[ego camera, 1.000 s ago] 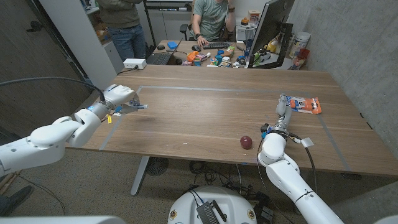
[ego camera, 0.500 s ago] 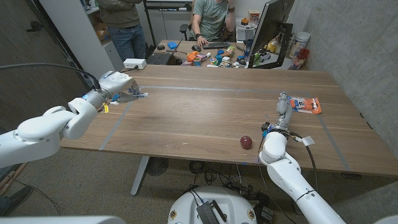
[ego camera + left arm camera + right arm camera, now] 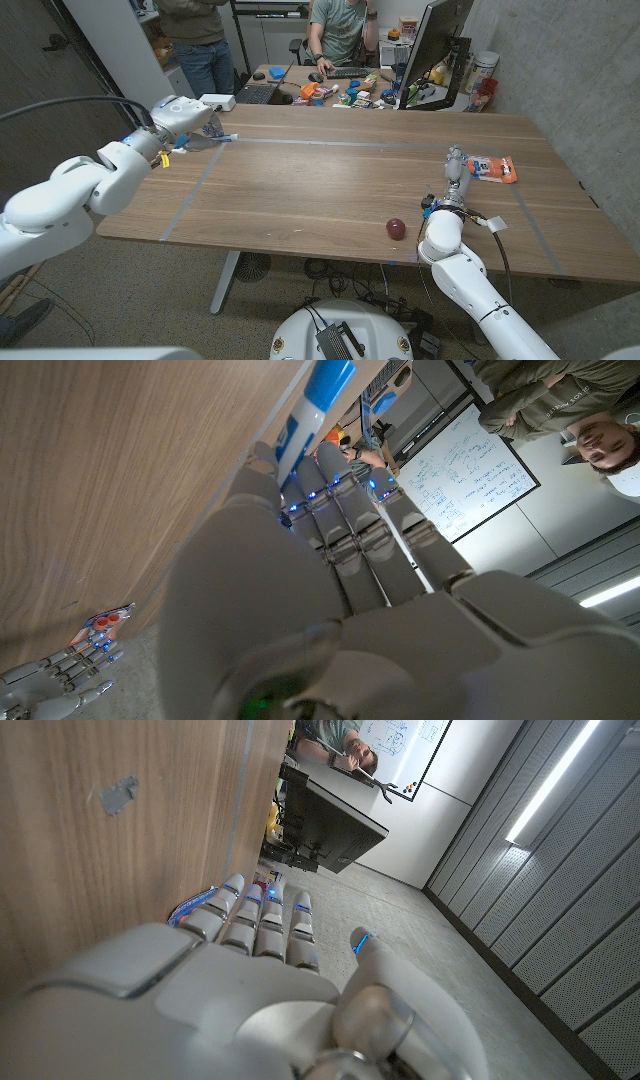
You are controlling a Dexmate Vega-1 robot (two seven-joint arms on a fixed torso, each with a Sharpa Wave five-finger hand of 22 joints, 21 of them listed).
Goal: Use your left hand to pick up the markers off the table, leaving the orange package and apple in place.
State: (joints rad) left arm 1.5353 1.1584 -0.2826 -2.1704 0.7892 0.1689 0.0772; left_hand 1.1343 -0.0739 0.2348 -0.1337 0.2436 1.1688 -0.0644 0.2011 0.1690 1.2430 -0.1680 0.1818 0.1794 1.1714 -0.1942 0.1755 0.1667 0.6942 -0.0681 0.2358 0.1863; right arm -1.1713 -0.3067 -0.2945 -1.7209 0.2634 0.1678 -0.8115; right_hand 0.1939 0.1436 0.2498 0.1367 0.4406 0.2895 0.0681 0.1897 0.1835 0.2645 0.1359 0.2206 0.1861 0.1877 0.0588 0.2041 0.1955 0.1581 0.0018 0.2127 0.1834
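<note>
The left robot hand [image 3: 186, 120] has risen toward the wooden table's [image 3: 330, 190] far-left corner, fingers closed around a blue-and-white marker [image 3: 222, 138], mostly hidden.

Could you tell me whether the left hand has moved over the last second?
Yes. The left hand, holding a marker, has moved toward the table's far edge, closer to the white box.

A blue-and-white marker [image 3: 222, 138] is held in the robot's left hand [image 3: 185, 118] above the table's far left corner, its tip jutting rightward. An orange package [image 3: 492, 169] lies flat near the right edge; a dark red apple [image 3: 396, 228] sits nearer the front.
</note>
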